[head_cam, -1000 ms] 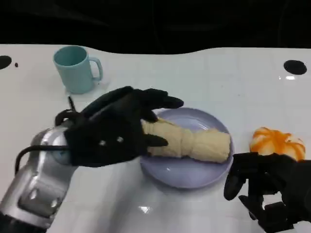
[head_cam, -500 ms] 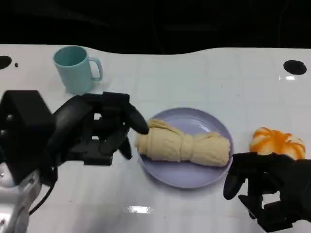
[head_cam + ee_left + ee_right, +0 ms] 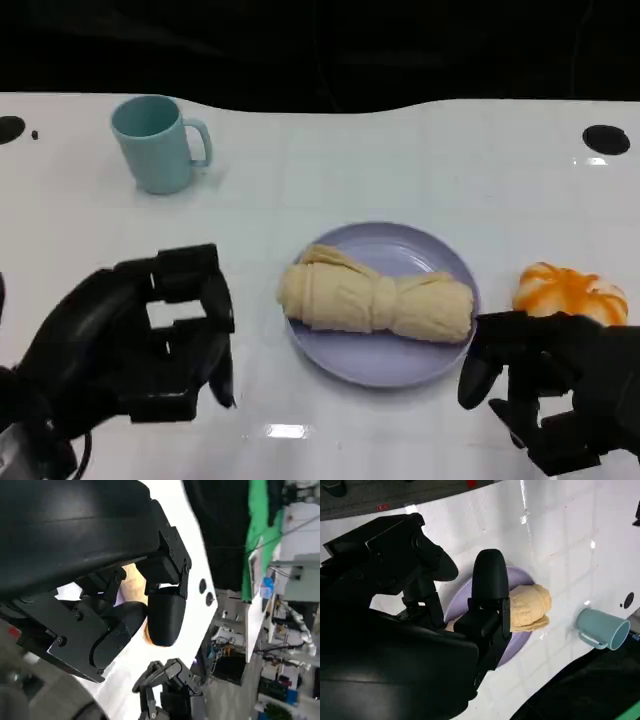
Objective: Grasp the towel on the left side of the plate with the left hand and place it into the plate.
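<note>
Placing step apparently done: rolled beige cloth towel lying inside the round lilac plate, black left hand released, empty, apart above the white counter; next, only resting.

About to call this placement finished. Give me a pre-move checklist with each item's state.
1. Towel lying in the plate: ok.
2. Left hand holds nothing, apart from the towel: ok.
3. Towel fully inside the rim: not ok, one end overhangs the side nearest the left hand.
4. Right hand off the plate: ok.
5. Mug upright, away from the left hand: ok.
</note>
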Available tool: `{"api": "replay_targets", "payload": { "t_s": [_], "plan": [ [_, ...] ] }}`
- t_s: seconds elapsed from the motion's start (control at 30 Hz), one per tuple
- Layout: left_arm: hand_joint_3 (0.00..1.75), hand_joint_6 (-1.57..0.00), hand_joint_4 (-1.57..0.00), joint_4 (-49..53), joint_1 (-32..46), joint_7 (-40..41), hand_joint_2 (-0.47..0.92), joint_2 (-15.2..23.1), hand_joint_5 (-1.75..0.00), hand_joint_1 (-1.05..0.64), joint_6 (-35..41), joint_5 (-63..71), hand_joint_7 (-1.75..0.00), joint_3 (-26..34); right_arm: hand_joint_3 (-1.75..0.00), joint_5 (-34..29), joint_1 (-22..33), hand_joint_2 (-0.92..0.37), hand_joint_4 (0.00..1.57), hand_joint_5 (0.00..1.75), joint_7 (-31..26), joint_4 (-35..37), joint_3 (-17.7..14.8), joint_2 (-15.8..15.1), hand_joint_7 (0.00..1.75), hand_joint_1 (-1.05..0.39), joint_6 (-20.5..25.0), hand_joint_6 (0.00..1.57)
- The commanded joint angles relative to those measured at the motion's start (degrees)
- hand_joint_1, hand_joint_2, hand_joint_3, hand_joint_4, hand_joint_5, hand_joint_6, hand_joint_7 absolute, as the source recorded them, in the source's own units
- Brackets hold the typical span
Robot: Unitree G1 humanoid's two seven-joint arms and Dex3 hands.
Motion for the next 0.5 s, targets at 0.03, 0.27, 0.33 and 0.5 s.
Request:
{"api": "replay_targets", "payload": {
  "t_s": [0.03,0.27,0.33,0.5],
  "plan": [
    [1.34,-0.68,-0.82,0.2,0.6,5.0,0.54,-1.6,-1.75,-0.08,5.2,-3.9,-1.73,1.9,-1.1,-0.1,0.6,-0.55,0.72,1.73,0.4,-0.1,-1.0,-1.2,1.44,0.02,-0.6,0.71],
    [1.29,-0.66,-0.81,2.7,-0.6,7.3,0.59,0.1,-1.75,-0.09,10.9,-6.2,-1.75,1.3,-1.08,0.4,1.2,-0.56,0.7,1.72,0.3,-0.7,-2.2,-1.4,1.44,0.03,0.4,0.7],
    [1.29,-0.66,-0.8,3.6,-1.0,7.8,0.59,0.4,-1.75,-0.1,11.5,-5.8,-1.75,1.1,-1.07,1.0,1.4,-0.57,0.7,1.72,0.3,-0.3,-2.7,-1.1,1.44,0.03,-0.3,0.7],
    [1.25,-0.67,-0.81,5.6,-2.6,8.6,0.63,0.6,-1.75,-0.11,13.6,-7.2,-1.75,2.0,-1.07,1.0,1.6,-0.57,0.7,1.72,0.3,1.0,-3.1,-1.2,1.46,0.04,-3.0,0.69]
  ]
}}
